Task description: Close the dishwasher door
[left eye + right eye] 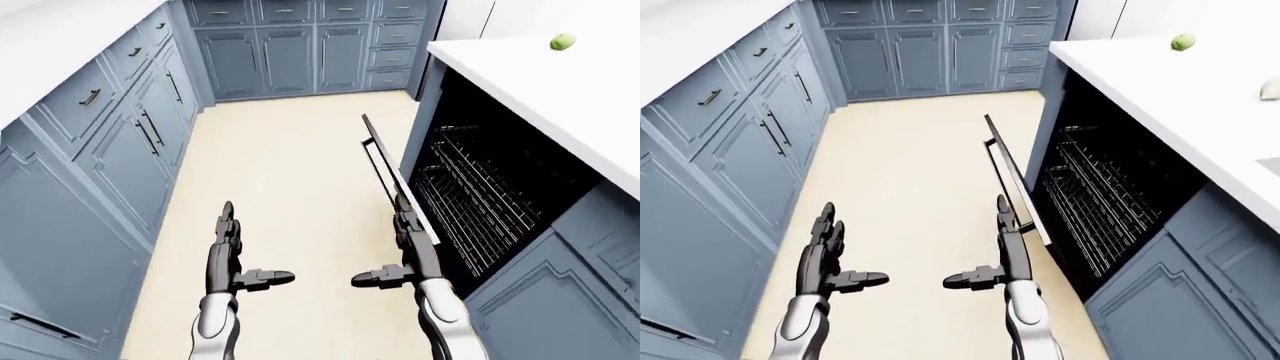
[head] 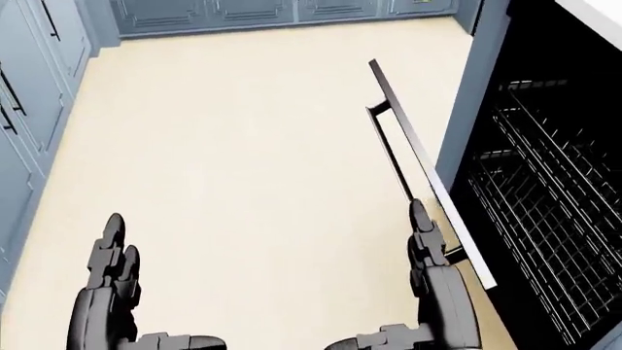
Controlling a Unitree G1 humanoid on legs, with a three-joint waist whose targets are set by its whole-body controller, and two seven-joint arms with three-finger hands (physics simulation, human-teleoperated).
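Dishwasher door (image 2: 428,171) hangs partly open at the right of my head view, tilted out from the cavity with its wire racks (image 1: 470,191) exposed, so the closing is not yet done. My right hand (image 2: 432,273) sits just beside the door's lower edge, fingers straight and unclenched, thumb out, holding nothing; whether it touches I cannot tell. My left hand (image 2: 111,281) is likewise spread and empty over the floor (image 2: 243,146). I can read no brand, label or writing anywhere.
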